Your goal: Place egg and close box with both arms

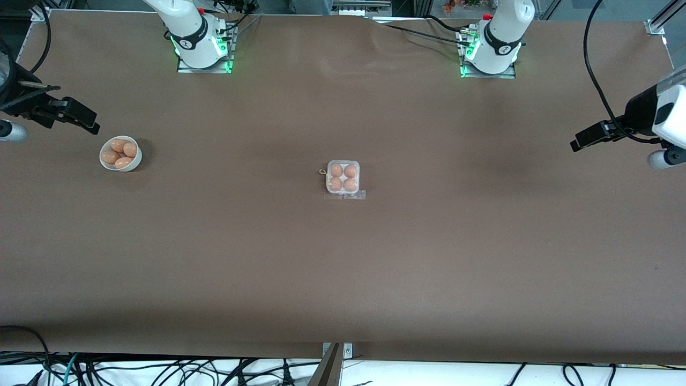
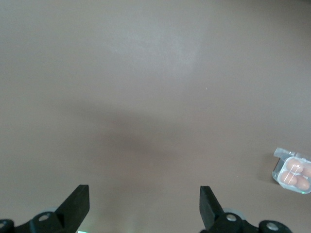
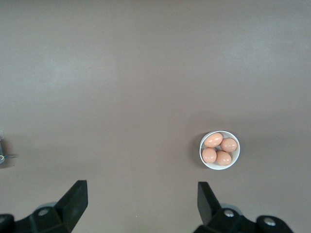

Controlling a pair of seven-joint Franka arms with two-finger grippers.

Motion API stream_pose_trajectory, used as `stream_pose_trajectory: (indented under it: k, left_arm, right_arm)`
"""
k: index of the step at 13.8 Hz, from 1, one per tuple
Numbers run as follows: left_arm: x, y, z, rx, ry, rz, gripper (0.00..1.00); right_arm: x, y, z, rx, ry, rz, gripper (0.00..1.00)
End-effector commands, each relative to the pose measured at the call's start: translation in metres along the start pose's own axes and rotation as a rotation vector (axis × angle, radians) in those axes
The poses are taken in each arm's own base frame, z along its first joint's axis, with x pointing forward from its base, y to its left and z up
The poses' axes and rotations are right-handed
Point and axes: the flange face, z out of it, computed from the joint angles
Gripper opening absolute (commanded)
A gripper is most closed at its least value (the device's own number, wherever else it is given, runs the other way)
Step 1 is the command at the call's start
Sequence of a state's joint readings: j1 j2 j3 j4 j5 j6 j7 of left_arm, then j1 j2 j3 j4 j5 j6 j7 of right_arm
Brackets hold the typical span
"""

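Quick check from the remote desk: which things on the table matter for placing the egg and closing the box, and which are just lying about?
For the job:
- box, mid-table, four eggs inside, lid down
- bowl of spare eggs, toward the right arm's end
- right gripper, open, near the bowl
- left gripper, open, over bare table

Lying about:
- cables along the table edge nearest the front camera

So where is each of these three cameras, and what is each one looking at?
Front view: high across the table, facing both arm bases; shows the box, the bowl, the left gripper and the right gripper.
Left wrist view: looks down past the open left gripper at the box.
Right wrist view: looks down past the open right gripper at the bowl.
Shared: box and bowl.
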State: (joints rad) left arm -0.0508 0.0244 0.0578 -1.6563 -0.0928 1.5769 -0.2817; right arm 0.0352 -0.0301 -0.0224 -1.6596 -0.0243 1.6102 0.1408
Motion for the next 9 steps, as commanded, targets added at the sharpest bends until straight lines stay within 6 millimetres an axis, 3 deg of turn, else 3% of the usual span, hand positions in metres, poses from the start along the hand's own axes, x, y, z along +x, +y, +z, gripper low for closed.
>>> stream_pose_trajectory:
  k: [1, 9]
  left_arm:
    - [-0.02, 0.025, 0.011, 0.053, 0.012, 0.065, 1.0]
    - [-0.007, 0.01, 0.023, 0.069, -0.02, 0.081, 1.0]
  right_arm:
    - [0.001, 0.0, -0.005, 0.016, 0.005, -0.009, 1.0]
    - [0.001, 0.0, -0.005, 0.016, 0.005, -0.008, 1.0]
